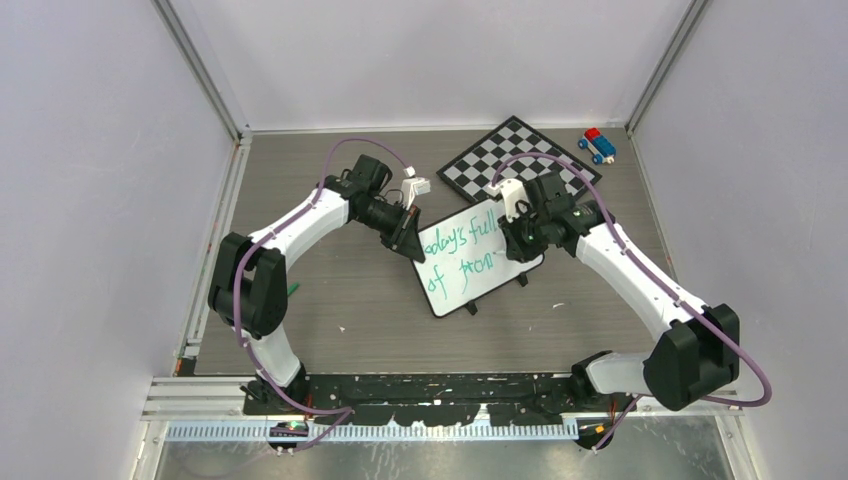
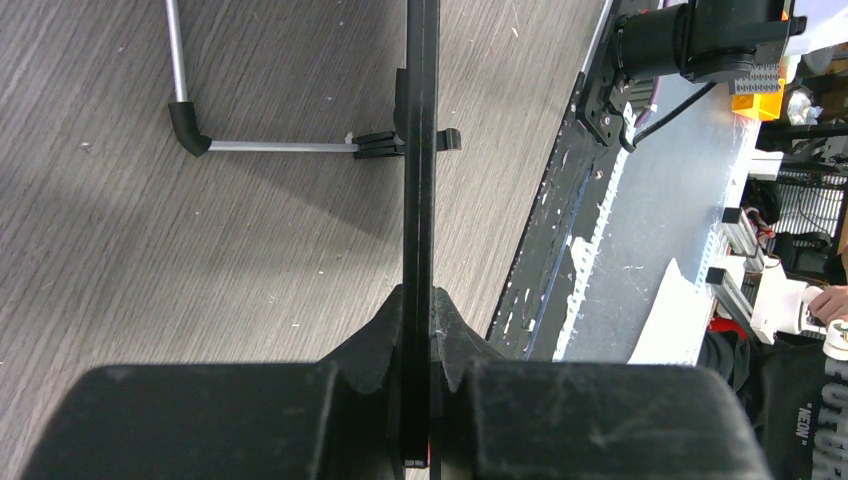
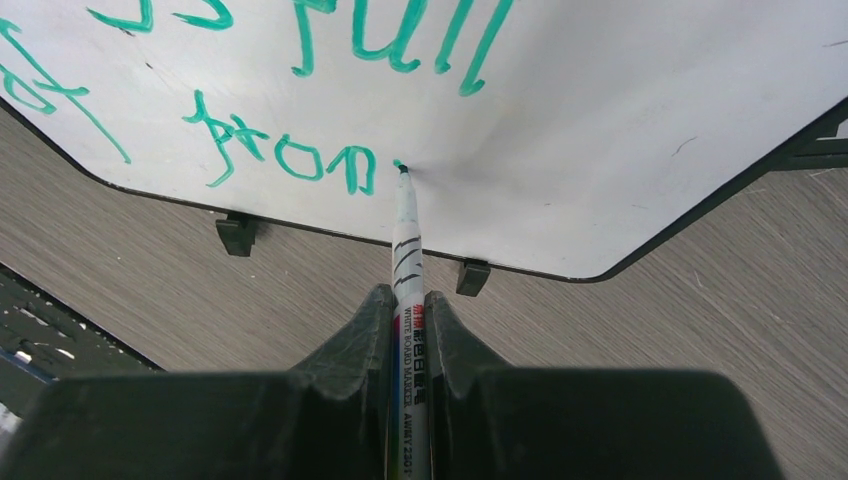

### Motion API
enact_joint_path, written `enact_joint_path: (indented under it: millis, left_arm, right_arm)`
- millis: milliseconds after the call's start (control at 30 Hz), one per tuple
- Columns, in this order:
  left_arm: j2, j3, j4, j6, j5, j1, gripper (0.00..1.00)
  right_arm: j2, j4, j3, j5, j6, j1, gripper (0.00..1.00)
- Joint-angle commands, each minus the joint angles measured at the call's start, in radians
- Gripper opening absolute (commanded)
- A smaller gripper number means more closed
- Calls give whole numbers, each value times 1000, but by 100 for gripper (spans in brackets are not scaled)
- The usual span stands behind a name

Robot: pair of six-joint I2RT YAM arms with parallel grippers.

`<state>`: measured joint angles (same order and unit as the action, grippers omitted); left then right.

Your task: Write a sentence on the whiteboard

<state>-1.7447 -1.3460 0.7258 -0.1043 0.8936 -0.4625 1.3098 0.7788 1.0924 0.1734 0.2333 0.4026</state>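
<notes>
Left gripper (image 2: 420,305) was clamped on the edge of the whiteboard (image 1: 482,290), mid-table beside the chessboard (image 1: 515,160). Right gripper (image 3: 408,305) pinched the marker (image 3: 405,225), its tip on the board after what looked like "prom" in the green sentence (image 3: 300,150).

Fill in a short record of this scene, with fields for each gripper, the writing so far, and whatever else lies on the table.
Left gripper: shut on the edge of the whiteboard
Right gripper: shut on a whiteboard marker, tip touching the board
Sentence: green, two lines, "today's full" over "of pro...", last word unfinished
Behind the board: chessboard; red and blue toy beside it
</notes>
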Motion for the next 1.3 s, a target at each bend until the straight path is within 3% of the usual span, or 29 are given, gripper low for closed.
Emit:
enact_joint_path:
  millis: [0,800,1267]
  left_arm:
    - [1,-2,-1,-11,-51,-1,0]
    - [-12,-8,0,-11,-51,-1,0]
    - [-5,-6,0,-10,-49,-2,0]
  right_arm:
    - [11,-50,26,-34,5,-26,0]
    - [17,-36,-58,39,9,-21,0]
    - [-6,15,80,44,2,-22,0]
